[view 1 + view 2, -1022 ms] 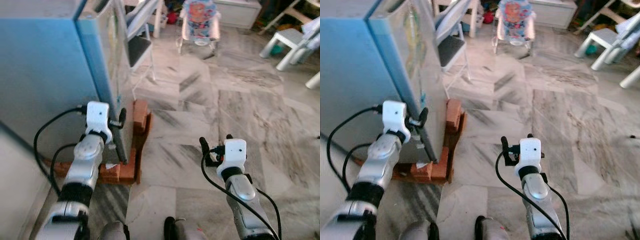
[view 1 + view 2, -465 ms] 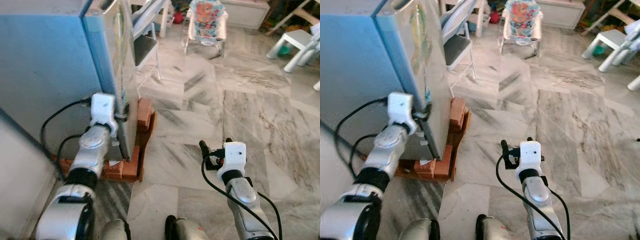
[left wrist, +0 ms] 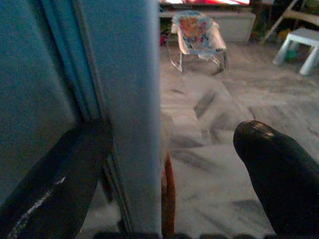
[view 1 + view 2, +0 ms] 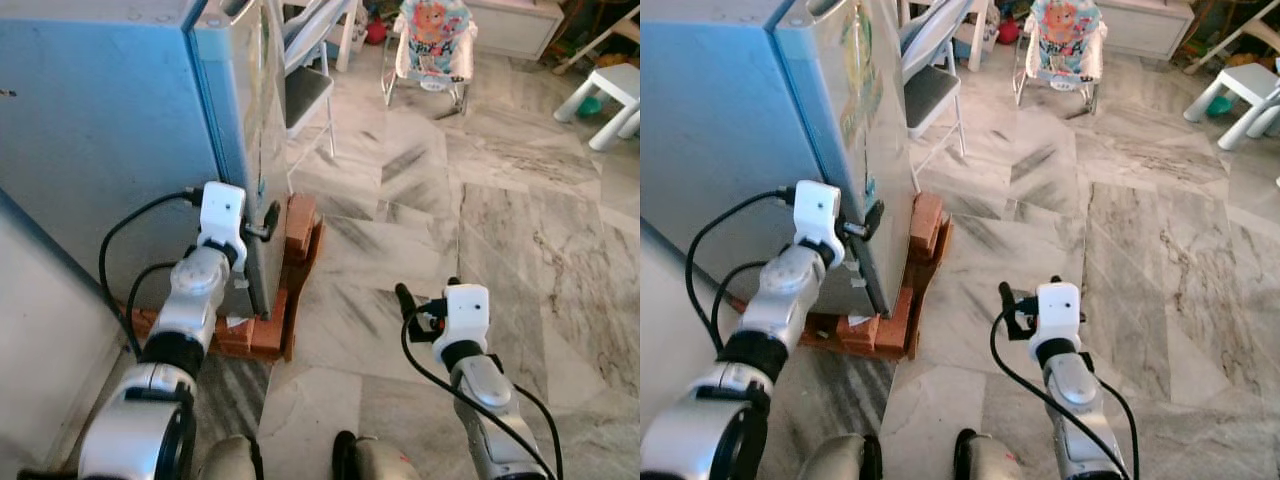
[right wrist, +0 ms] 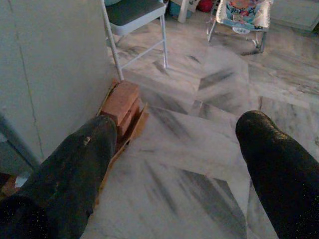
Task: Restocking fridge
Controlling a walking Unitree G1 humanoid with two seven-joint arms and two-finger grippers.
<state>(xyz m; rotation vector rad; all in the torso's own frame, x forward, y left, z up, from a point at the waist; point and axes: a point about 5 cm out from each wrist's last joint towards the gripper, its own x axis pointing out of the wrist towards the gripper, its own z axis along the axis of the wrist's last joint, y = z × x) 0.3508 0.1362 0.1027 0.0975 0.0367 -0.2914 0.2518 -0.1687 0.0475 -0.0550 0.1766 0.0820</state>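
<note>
Left tool (image 4: 262,222) spread open astride the fridge door (image 4: 865,120) edge; right tool (image 4: 1025,296) open over marble floor (image 4: 500,230).

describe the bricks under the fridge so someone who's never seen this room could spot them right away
Start at the tall blue fridge on the robot's left, then drop to its front bottom corner. The red bricks are stacked there on the marble floor, below the left gripper, and are the only rough, reddish-orange thing among grey tiles.
</note>
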